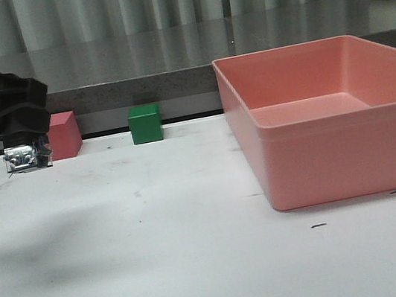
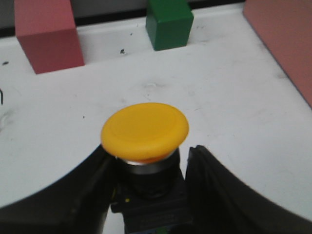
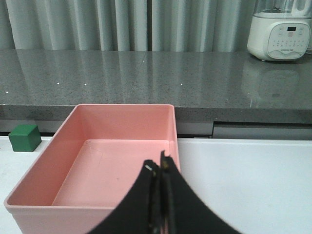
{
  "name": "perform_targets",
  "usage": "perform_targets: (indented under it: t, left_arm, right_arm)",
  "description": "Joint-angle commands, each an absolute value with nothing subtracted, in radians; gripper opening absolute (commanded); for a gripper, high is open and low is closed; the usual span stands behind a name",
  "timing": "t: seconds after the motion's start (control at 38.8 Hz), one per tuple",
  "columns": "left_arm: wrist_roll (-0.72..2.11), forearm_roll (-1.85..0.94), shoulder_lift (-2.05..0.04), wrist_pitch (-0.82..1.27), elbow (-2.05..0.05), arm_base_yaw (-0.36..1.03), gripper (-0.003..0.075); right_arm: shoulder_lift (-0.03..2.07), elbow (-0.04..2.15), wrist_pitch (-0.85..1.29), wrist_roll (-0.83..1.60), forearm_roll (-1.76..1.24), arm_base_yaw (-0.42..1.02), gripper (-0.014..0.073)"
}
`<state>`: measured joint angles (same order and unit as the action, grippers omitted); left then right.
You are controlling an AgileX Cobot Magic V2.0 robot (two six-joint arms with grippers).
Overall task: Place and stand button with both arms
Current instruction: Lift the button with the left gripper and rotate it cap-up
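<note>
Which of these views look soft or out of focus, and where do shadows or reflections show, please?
Front view: a broad soft shadow on the table. Left wrist view: the button and the left gripper look slightly soft. Right wrist view: curtain reflections on the counter; the right gripper is blurred.

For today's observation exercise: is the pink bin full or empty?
Empty. The pink bin shows a bare floor in the right wrist view, and the front view shows nothing inside it either.

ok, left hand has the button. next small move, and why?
Probably lower it gently and release. The left hand grips the button by its black body, yellow cap facing away from the hand, and in the front view it is held above the white table.
</note>
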<state>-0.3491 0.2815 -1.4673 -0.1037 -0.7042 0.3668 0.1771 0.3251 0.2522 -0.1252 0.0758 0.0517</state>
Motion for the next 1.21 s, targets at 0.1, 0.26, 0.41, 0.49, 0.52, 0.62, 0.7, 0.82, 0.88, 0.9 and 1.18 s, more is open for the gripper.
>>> perform_targets:
  t: [0.1,0.26,0.41,0.49,0.52,0.62,0.7,0.82,0.88,0.9,1.18]
  left_arm:
    - [-0.327,0.322,-1.422,-0.631,-0.528,0.29,0.0242]
    - [-0.134,0.3,-1.474,-0.862,-0.431,0.242,0.0243]
    - [-0.014,0.253,-1.555,-1.0,-0.393,0.241,0.0243]
    - [-0.014,0.25,-1.611,-1.056,-0.387,0.241,0.0243]
    - [-0.014,0.25,-1.632,-1.079,-0.387,0.243,0.0243]
    - [-0.014,0.243,-1.709,-1.174,-0.387,0.243,0.0242]
    - [-0.013,0.235,-1.765,-1.259,-0.387,0.243,0.0243]
    - [-0.01,0.232,-1.848,-1.359,-0.387,0.243,0.0243]
    - [0.0,0.232,-1.873,-1.359,-0.387,0.243,0.0243]
    - [0.007,0.232,-1.885,-1.359,-0.387,0.243,0.0243]
    - [0.032,0.232,-1.901,-1.359,-0.387,0.243,0.0243]
  right_arm:
    - [0.188,0.351,0.167,-0.116,0.085,0.045,-0.0071]
    - [0.188,0.351,0.167,-0.116,0.085,0.045,-0.0071]
    - [0.188,0.351,0.167,-0.116,0.085,0.045,-0.0071]
    - [0.188,0.351,0.167,-0.116,0.085,0.045,-0.0071]
    - [0.188,0.351,0.167,-0.116,0.085,0.045,-0.0071]
    - [0.188,0.351,0.167,-0.116,0.085,0.045,-0.0071]
    - [0.188,0.351,0.167,-0.116,0.085,0.045,-0.0071]
    - [0.188,0.351,0.167,-0.116,0.085,0.045,-0.0071]
    - [0.188,0.351,0.167,-0.116,0.085,0.045,-0.0071]
    - [0.188,0.351,0.167,-0.116,0.085,0.045,-0.0071]
    - [0.188,0.351,0.167,-0.116,0.085,0.045,-0.0071]
